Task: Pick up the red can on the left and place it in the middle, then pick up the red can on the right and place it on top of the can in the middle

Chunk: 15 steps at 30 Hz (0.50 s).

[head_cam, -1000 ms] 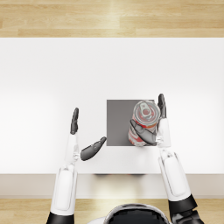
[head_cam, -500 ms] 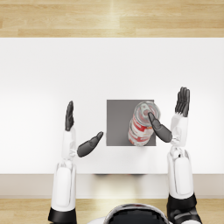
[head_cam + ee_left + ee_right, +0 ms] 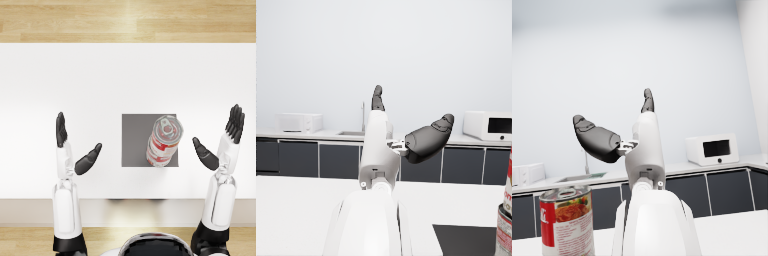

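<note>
White table [image 3: 75, 75], both robot hands raised, fingers apart, empty: left [image 3: 70, 147], right [image 3: 223, 140]; cans [image 3: 164, 141] seemingly stacked.

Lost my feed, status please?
Left hand open, right hand open, both clear. Cans stacked on grey mat, near its right edge. Nothing in the way.

White table [image 3: 125, 75] with a grey square mat [image 3: 135, 140] near its front edge, light wood floor [image 3: 125, 20] beyond it. Back wall [image 3: 381, 45] plain pale grey, evenly lit. Along it: dark cabinets [image 3: 301, 160] under a light countertop [image 3: 316, 134], sink tap [image 3: 362, 117], white microwaves [image 3: 488, 125] either end.
</note>
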### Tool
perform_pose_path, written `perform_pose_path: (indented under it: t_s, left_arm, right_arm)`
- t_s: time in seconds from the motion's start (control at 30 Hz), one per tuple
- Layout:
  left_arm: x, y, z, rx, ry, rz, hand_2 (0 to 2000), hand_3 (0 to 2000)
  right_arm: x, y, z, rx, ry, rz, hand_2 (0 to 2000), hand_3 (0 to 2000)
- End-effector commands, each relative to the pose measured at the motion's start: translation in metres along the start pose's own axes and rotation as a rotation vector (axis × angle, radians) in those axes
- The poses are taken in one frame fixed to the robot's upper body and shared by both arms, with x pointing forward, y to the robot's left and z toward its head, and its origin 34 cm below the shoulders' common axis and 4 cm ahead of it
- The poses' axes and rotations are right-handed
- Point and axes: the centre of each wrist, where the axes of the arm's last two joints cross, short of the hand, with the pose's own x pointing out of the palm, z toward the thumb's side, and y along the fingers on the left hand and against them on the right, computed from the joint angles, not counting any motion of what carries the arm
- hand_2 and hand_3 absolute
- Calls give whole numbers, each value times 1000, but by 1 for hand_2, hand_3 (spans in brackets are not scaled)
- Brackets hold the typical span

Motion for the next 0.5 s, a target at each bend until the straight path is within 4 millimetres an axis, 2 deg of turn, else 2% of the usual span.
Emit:
perform_pose_path:
  t_s: [0.03, 0.5]
  left_arm:
    - [0, 0, 0, -2, 0, 2, 0, 0]
    - [-1, -1, -1, -5, 0, 6, 0, 0]
  right_arm:
    - [0, 0, 0, -8, 1, 4, 0, 0]
    - [-1, 1, -1, -29, 2, 16, 0, 0]
